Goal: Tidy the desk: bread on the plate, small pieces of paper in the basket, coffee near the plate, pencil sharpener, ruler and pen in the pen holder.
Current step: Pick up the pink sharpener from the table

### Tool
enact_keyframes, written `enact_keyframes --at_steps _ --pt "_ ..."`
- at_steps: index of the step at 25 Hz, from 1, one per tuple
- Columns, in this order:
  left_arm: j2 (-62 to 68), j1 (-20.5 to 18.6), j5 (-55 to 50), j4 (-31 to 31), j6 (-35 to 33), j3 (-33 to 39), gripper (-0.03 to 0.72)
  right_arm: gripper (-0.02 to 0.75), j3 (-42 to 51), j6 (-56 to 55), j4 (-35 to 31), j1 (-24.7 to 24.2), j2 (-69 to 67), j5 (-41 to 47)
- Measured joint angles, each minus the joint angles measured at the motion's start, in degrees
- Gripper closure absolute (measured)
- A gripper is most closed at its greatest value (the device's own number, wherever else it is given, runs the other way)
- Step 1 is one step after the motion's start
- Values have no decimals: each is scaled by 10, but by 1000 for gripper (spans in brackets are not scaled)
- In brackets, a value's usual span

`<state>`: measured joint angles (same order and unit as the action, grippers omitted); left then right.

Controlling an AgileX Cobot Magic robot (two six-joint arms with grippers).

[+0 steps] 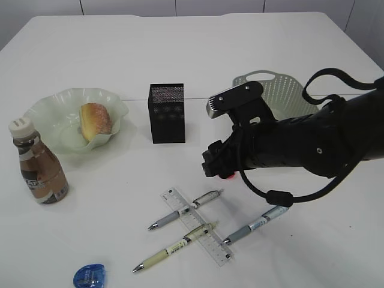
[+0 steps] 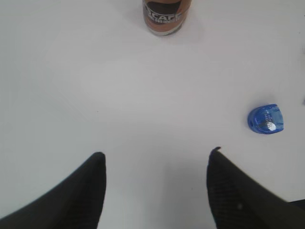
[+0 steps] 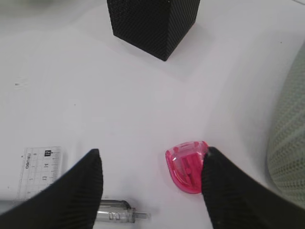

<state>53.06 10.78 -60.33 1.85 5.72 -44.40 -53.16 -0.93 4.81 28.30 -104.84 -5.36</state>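
The bread lies on the plate, with the coffee at its front left. The pen holder stands mid-desk and the basket behind my right arm. My right gripper hangs open low over the desk, a pink pencil sharpener on the desk below its fingers, touching neither. The ruler lies under two of three pens. My left gripper is open over bare desk, a blue pencil sharpener to its right. No paper pieces show.
My right arm reaches in from the right and covers part of the basket. The third pen lies right of the ruler. The blue sharpener sits at the front edge.
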Motion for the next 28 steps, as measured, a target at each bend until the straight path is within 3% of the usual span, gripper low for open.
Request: enact_keyframes --at_steps 15,28 --pt "0 0 13 1 3 0 202 235 0 -7 -15 0 0 6" --pt "0 0 25 2 13 0 202 239 0 90 123 0 -38 -25"
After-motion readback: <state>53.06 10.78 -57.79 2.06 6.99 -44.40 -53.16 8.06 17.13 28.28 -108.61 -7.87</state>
